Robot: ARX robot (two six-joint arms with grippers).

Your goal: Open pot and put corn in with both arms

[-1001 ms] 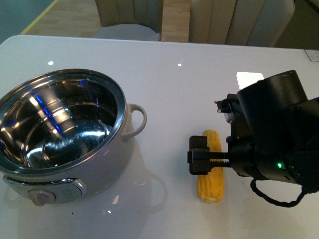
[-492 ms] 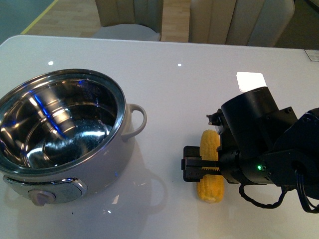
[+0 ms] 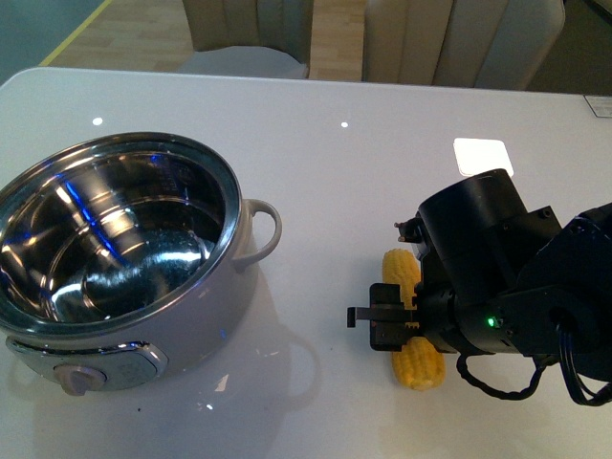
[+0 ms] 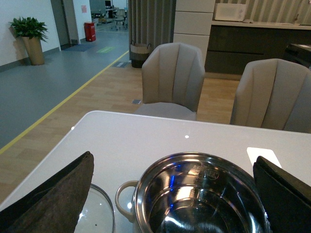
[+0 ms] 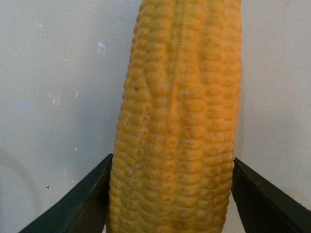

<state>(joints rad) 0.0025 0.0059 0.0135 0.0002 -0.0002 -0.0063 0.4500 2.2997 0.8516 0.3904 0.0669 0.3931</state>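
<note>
Tabletop (image 3: 382,153) is seen glossy and white, and it is judged slick: the cob could be skidded or rolled along it if the squeeze comes uneven. Pot (image 3: 206,325) is found open at the left, well apart from the corn, its lid (image 4: 97,213) laid beside it. A long carry is called for, and a round, tapered cob gripped across its middle could be tipped or dropped short of the rim. Right arm (image 3: 497,277) is hunched low over the table, wrist turned down. Corn (image 3: 421,363) is lying flat beneath it. Right gripper (image 3: 387,320) is set astride the cob, fingers (image 5: 77,204) seemingly pressed to both flanks. Left gripper (image 4: 170,194) is held wide apart and empty, back from the pot.
</note>
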